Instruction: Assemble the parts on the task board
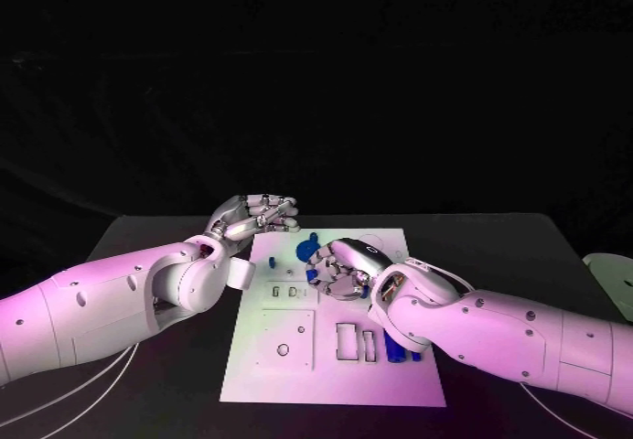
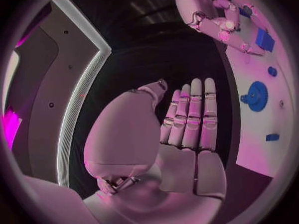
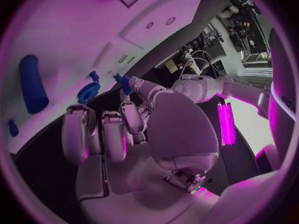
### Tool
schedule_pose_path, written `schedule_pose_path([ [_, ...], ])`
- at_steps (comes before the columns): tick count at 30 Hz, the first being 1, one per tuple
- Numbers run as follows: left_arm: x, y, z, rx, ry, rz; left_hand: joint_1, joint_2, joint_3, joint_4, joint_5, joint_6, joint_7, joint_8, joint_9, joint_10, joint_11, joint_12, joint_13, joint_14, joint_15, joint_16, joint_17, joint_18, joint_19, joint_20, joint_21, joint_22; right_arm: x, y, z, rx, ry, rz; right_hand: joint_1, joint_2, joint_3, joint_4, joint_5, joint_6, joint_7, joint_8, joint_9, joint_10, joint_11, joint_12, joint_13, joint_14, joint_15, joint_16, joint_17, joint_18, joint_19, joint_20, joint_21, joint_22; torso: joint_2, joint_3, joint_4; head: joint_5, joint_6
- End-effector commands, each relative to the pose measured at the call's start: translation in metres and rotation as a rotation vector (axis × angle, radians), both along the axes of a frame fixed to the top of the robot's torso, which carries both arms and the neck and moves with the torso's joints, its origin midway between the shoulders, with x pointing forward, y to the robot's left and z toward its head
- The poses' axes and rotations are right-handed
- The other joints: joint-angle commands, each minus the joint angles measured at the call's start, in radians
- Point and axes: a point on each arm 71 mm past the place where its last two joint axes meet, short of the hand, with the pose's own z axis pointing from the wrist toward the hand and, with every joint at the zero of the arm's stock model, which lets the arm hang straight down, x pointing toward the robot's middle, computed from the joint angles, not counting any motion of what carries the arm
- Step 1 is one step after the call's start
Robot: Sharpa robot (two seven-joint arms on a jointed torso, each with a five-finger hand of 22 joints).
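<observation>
the task board [image 1: 297, 366] lies flat in the middle of the black bench [image 1: 501, 247], and both hands are over its far part. the left hand [image 1: 253, 217] sits at the board's far left corner, out over the bench edge of the board; in the left wrist view its fingers [image 2: 190, 119] stand straight and side by side, the thumb apart from them, with nothing in the palm, so it is empty and open. beside that hand on the board lies a blue gear [image 2: 254, 95], with a small blue piece [image 2: 272, 137] and a blue peg [image 2: 272, 71] near it and a blue block [image 2: 264, 39] held in the other hand's fingers. the right hand [image 1: 346, 268] is curled over the board just beside the gear; in the right wrist view a small blue part [image 3: 124, 83] is pinched at its fingertips. behind that hand, near its forearm, a blue cylinder [image 3: 32, 83] lies on the board.
</observation>
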Motion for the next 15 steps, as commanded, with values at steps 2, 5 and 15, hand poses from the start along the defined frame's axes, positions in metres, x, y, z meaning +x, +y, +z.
schedule_pose_path([
  [2,0.0,0.0,0.002,-0.013,-0.01,-0.001,-0.01,-0.003,0.006,0.0,-0.001,0.001,0.007,-0.007,0.001,-0.006,-0.003,0.0,0.0,-0.007,0.003,-0.006,0.002,0.011,-0.007,0.003,-0.004,-0.001,0.001,0.003,-0.005,-0.063,-0.03,-0.011,0.002,0.005,0.003,0.001,0.001,0.017,-0.011,0.031,0.027,0.003,-0.007,-0.003,-0.001,0.075,-0.007,0.003,0.141,-0.005,0.005,-0.003,0.001,0.108,0.002,0.001,0.0022,0.006,-0.003],
  [5,0.0,-0.001,0.002,-0.015,-0.01,-0.004,-0.01,-0.003,0.006,-0.001,-0.001,0.001,0.007,-0.007,0.001,-0.006,-0.003,0.0,0.001,-0.007,0.003,-0.007,0.002,0.011,-0.007,0.003,-0.004,-0.001,0.0,0.007,-0.01,-0.068,-0.027,-0.01,0.0,0.002,0.001,0.0,0.0,0.016,-0.011,0.033,0.028,0.004,-0.007,-0.002,0.0,0.075,-0.008,0.002,0.14,-0.005,0.006,-0.004,0.002,0.109,0.003,0.0005,0.0039,0.009,-0.005],
  [15,0.0,-0.001,0.002,-0.016,-0.008,-0.01,-0.01,-0.003,0.006,-0.001,-0.001,0.001,0.007,-0.007,0.001,-0.006,-0.003,0.0,0.001,-0.007,0.003,-0.007,0.002,0.011,-0.007,0.003,-0.004,-0.001,-0.004,0.016,-0.017,-0.071,-0.017,0.007,-0.002,0.0,0.0,-0.001,-0.002,0.015,-0.011,0.034,0.028,0.005,-0.007,-0.002,0.001,0.075,-0.008,0.002,0.14,-0.004,0.005,-0.004,0.0,0.108,0.006,0.0,0.0057,0.01,-0.011],
])
